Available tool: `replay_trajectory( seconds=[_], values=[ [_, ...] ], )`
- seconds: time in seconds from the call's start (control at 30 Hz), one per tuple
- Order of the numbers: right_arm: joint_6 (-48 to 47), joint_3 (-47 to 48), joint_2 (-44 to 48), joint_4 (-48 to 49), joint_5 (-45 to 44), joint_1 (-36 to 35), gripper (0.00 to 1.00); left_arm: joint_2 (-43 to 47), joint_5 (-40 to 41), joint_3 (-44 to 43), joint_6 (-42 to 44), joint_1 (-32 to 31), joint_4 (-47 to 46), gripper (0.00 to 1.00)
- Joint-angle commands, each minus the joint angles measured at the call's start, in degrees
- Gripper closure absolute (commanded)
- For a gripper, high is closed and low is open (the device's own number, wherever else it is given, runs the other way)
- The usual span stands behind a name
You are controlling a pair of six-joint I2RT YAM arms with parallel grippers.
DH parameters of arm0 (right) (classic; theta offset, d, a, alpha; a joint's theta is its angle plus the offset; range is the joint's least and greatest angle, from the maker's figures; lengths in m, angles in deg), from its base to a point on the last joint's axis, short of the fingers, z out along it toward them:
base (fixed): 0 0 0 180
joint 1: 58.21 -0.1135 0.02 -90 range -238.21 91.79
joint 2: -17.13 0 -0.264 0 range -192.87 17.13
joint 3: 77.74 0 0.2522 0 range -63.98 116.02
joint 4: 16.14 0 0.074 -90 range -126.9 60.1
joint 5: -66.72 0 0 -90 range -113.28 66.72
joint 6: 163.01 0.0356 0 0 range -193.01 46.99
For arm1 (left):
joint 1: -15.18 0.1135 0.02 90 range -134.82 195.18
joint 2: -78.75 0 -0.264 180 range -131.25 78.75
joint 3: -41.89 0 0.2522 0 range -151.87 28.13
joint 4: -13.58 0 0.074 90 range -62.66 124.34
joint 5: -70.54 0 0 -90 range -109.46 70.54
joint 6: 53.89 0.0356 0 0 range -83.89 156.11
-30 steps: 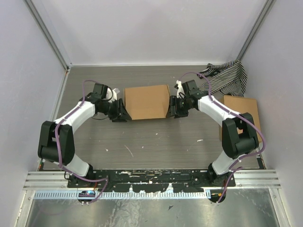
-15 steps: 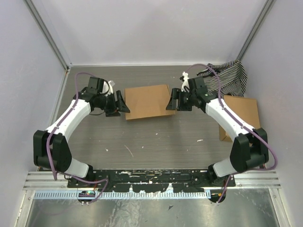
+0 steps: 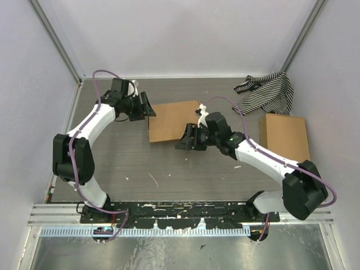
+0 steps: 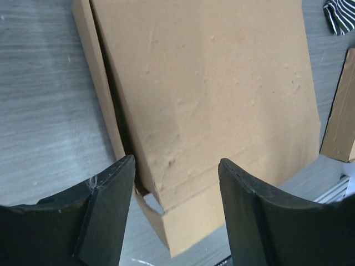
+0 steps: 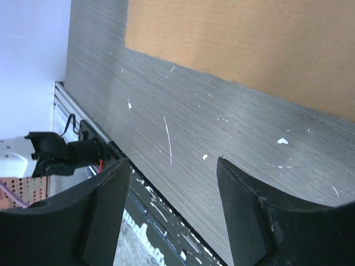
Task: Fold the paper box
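The paper box (image 3: 173, 121) lies flat on the bench (image 3: 169, 169), the left fingers (image 4: 105, 216) open at its left edge and the right fingers (image 5: 249, 221) open off its near edge, so a one-sided push could skid it.

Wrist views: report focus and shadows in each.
Left wrist: box sharp, its dents readable, a dark shadow in the gap beside its left flap. Right wrist: table grain and white flecks crisp; wall at left pale and featureless.

even diffuse light, soft shadows; wrist-view fingers (image 4: 105, 210) perhaps slightly blurred.
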Motion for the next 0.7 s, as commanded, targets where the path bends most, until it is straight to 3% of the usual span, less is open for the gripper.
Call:
replay_trajectory(
  seconds=[0.0,0.33,0.67],
  values=[
    [7.45,-2.45,-2.31,13.0,-6.21,-1.63,0.31,-3.65,-0.3,-1.7,0.2,-0.5,-6.53,0.32],
    [11.42,-2.34,-9.7,23.34,-13.96,-2.19,0.28,-6.6,0.22,-0.5,2.22,-3.38,-9.07,0.34],
    [11.85,2.8,-10.53,25.3,-13.46,-2.18,0.28,-7.28,2.18,1.06,4.57,-3.58,-6.57,0.35]
  ],
)
